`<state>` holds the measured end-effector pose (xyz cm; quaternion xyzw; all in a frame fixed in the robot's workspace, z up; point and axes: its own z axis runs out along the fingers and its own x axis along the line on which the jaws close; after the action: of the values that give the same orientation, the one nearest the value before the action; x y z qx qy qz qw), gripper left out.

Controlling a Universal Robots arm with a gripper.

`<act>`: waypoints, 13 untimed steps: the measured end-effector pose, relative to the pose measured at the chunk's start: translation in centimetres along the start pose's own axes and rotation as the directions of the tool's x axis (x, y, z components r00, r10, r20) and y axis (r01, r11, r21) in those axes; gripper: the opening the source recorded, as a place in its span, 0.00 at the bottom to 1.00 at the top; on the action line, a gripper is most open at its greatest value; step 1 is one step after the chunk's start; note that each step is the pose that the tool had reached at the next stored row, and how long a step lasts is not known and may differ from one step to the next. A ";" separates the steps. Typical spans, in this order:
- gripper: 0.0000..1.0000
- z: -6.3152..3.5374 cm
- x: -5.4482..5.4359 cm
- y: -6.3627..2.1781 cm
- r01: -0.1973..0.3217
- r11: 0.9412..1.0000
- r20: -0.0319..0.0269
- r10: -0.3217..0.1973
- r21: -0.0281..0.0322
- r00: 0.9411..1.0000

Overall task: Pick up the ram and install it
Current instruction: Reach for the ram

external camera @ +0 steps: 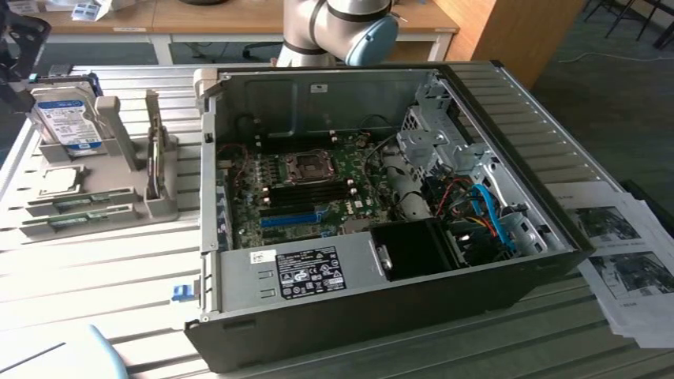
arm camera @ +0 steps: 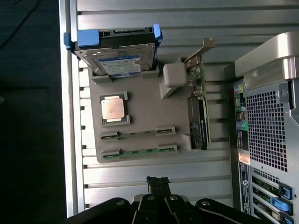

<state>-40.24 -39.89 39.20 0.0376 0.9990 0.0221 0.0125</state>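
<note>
Seen in the exterior view, a grey moulded holder (external camera: 106, 193) sits on the ribbed metal table (external camera: 106, 276) at 9 o'clock from the computer case (external camera: 368, 316). The ram lies in it as two thin green boards. One ram stick (external camera: 79, 204) (arm camera: 138, 134) rests flat in a slot just beside the processor (external camera: 60, 180) (arm camera: 113, 108). The second ram stick (external camera: 72, 223) (arm camera: 139, 151) lies parallel at the holder's 6 o'clock edge. Both are long and narrow, and grey end blocks cover their tips.

At the holder's 12 o'clock end a silver hard drive (external camera: 63, 118) (arm camera: 117, 60) stands tilted. It carries a blue-and-white label too small to read. An expansion card (external camera: 156, 162) stands on edge at 3 o'clock.

The black-walled case lies open, showing a green motherboard (external camera: 305, 189) with a square socket (external camera: 311, 164) and a blue slot (external camera: 290, 219). A silver power supply (external camera: 295, 272) at 6 o'clock bears a dark sticker whose print cannot be read. Blue cables (external camera: 490, 213) curl at 3 o'clock. The arm (external camera: 337, 28) rises at 12 o'clock.

Printed sheets (external camera: 621, 253) lie farthest to the exterior view's right.

In the wrist view the dark gripper (arm camera: 158, 182) hangs above the table, near the second ram stick and touching nothing. Whether it is apart or together cannot be told.
</note>
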 end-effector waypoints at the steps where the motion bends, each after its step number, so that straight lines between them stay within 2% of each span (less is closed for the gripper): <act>1: 0.09 0.00 0.3 -0.02 0.000 1.000 0.000 0.000 0.000 1.000; 5: 0.09 0.00 1.1 -0.08 0.000 1.000 0.000 0.000 0.000 1.000; 13: 0.09 0.00 1.1 -0.08 0.000 1.000 0.000 0.000 0.000 1.000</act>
<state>-41.36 -39.89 39.17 0.0376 0.9990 0.0221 0.0125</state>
